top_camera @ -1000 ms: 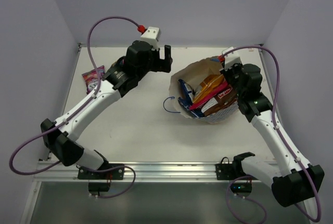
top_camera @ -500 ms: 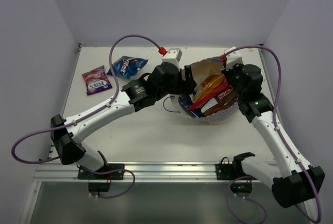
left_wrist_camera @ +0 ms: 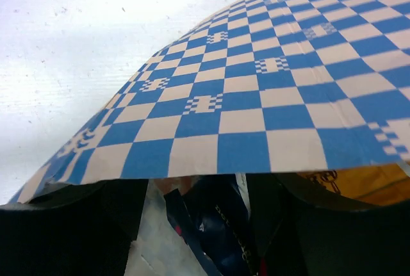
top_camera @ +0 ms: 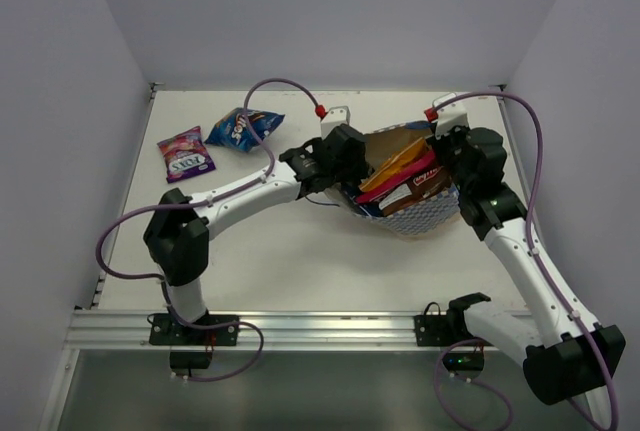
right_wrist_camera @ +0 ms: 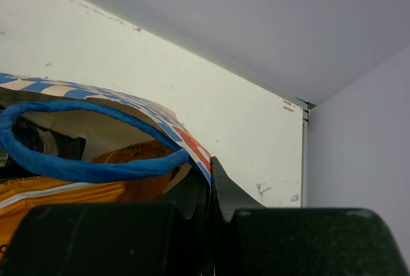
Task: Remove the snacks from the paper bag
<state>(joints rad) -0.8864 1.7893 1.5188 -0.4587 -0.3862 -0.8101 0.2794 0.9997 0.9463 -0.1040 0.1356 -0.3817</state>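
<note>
Pink packet (top_camera: 185,154), blue packet (top_camera: 243,128), two outside one paper bag (top_camera: 425,216).

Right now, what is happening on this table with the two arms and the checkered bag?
The right gripper is shut on the rim of the paper bag. The left gripper is inside the bag's mouth, jaws apart around a dark blue packet, not yet closed on it. A pink-purple packet and a blue packet lie out on the table at far left; others are in the bag.
</note>
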